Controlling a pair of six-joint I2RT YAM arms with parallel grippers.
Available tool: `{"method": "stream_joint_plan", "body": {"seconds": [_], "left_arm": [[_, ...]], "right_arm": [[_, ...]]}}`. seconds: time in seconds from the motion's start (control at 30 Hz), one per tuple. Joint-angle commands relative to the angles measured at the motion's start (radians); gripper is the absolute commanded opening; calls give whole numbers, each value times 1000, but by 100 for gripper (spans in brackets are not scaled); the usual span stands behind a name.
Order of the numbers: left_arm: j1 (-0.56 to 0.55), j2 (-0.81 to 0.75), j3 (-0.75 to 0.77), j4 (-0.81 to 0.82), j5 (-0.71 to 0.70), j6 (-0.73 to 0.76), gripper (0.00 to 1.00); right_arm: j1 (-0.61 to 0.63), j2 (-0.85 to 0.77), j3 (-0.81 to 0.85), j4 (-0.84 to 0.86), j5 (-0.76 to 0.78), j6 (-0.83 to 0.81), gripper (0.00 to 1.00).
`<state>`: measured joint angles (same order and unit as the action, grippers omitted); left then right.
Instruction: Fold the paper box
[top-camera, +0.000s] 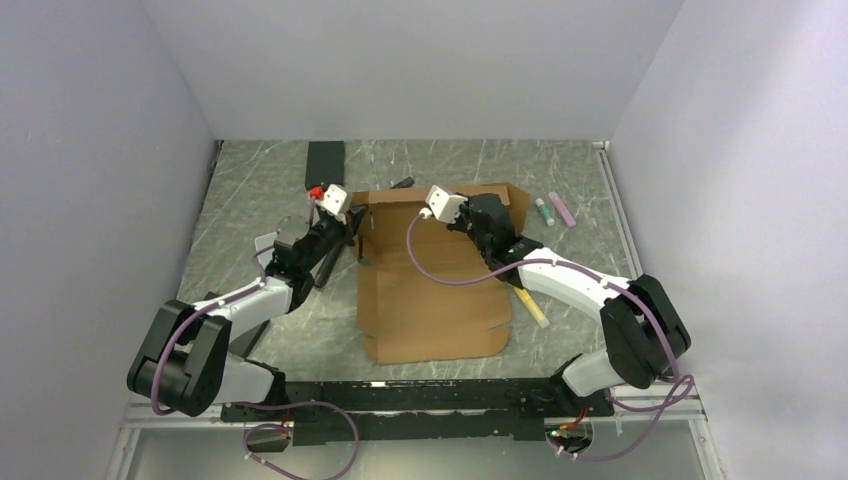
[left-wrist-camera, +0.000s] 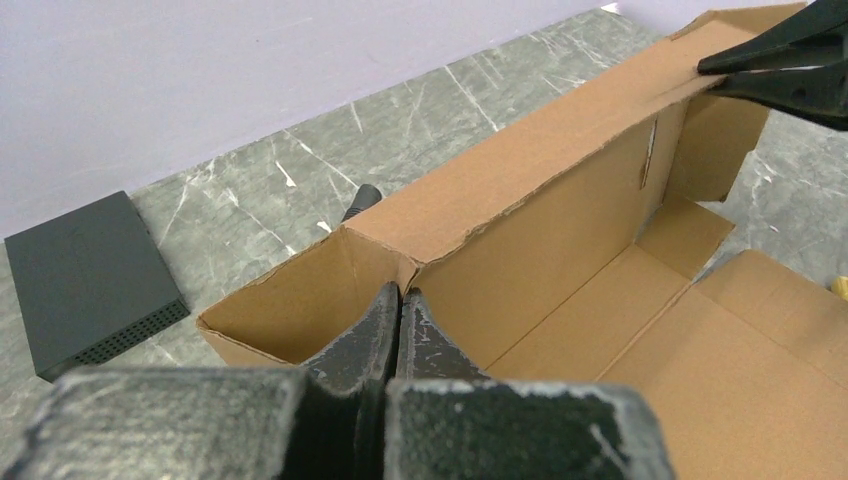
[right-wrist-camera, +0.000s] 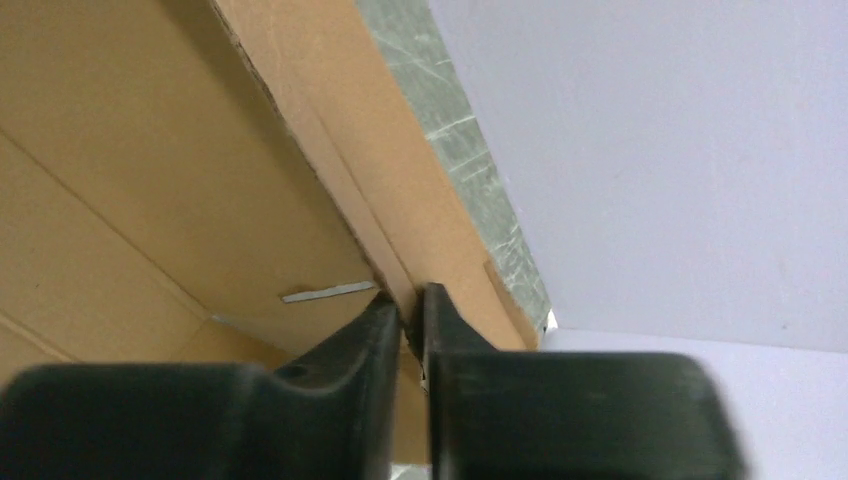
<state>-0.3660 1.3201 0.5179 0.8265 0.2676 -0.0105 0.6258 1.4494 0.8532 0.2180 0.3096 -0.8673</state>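
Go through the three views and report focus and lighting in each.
Top view: even soft light, sharp throughout, faint shadows on the table. Left wrist view: box and table crisp, the left gripper blurred up close. Right wrist view: soft all over, the right gripper a dark blur, the box out of focus.

Probably a lab: bare-walled robot enclosure (top-camera: 420, 70)

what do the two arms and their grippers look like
The left arm and right arm have white links, black joints and a looping purple cable. Each wrist carries a white camera block. Fingers are black; the left gripper's look scuffed whitish.
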Motion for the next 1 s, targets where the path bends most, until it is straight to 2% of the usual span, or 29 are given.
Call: {"method": "stream_joint_plan", "body": {"seconds": [0.0,0.13,0.17,0.27,0.3,0.37,0.5,0.57,0.67,0.8,0.9,0.97], "left_arm": [[1,2,39,3,10,17,0],[1,-12,60,-25,9,-37,0],[2,-18,65,-34,5,-50,5],[2,-62,63,-59,-33,-102,32],[2,-84,54,-65,-50,-117,45],[5,-152,20,-77,-97,-147,62],[25,-293,-65,-104,-206,-204,88],[46,-335,-108,-105,-262,-218,98],[110,-318,-138,-82,-314,-248,100],[188,-194,-105,-21,-206,-286,100],[220,-125,-127,139,-150,-272,100],[242,-105,-153,200,-125,-272,100]], "right_arm": [[-6,-6,-48,57,21,-39,2],[-7,-13,-68,136,61,-52,0],[-8,-15,-69,151,73,-48,0],[-8,-20,-87,224,127,-36,0],[-9,-19,-96,250,149,-34,0],[-13,-18,-119,307,179,-36,0],[-15,-17,-148,349,195,-45,0],[-14,-15,-156,350,188,-54,0],[-2,2,-159,370,203,-97,0],[37,39,-193,465,226,-222,0],[60,46,-230,552,200,-349,0],[62,43,-235,546,180,-395,0]]}}
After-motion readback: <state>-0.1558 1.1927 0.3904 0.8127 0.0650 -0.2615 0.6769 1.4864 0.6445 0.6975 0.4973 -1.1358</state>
